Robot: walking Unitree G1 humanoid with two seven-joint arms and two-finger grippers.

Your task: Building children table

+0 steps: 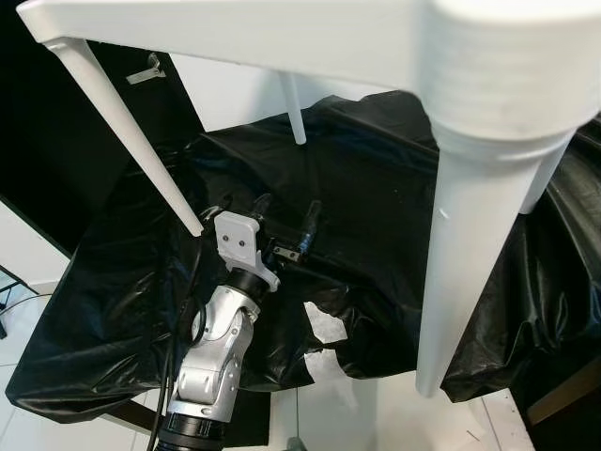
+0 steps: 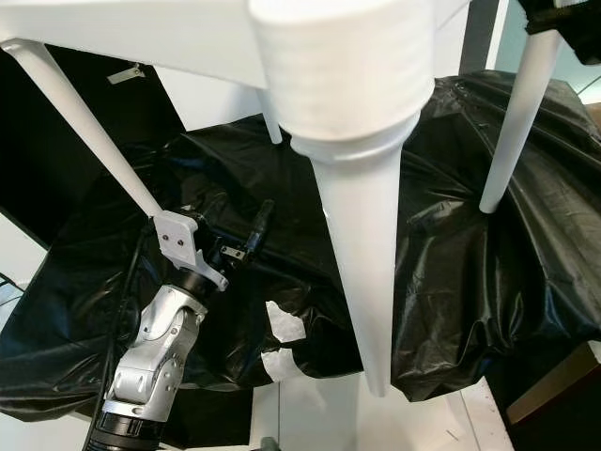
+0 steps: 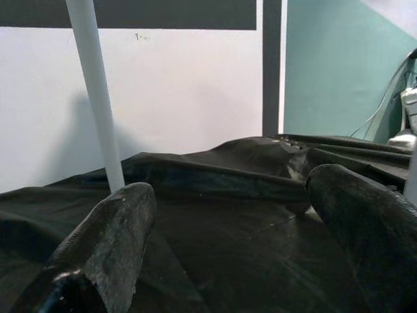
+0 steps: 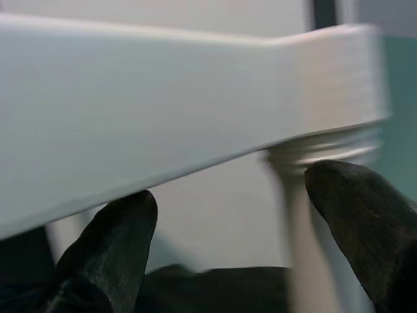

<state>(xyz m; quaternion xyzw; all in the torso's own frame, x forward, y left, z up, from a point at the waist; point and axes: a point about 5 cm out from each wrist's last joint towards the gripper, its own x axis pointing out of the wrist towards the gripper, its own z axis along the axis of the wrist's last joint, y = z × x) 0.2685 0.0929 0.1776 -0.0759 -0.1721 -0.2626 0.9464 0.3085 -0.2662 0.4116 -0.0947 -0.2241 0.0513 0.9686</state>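
Legs — smooth, tapered white plastic, four of them — are already sitting screwed into the children table, which is standing over crinkled glossy black sheeting, while the left end effector is hovering released beneath it and the right end effector is spreading unclenched beside a threaded leg socket.
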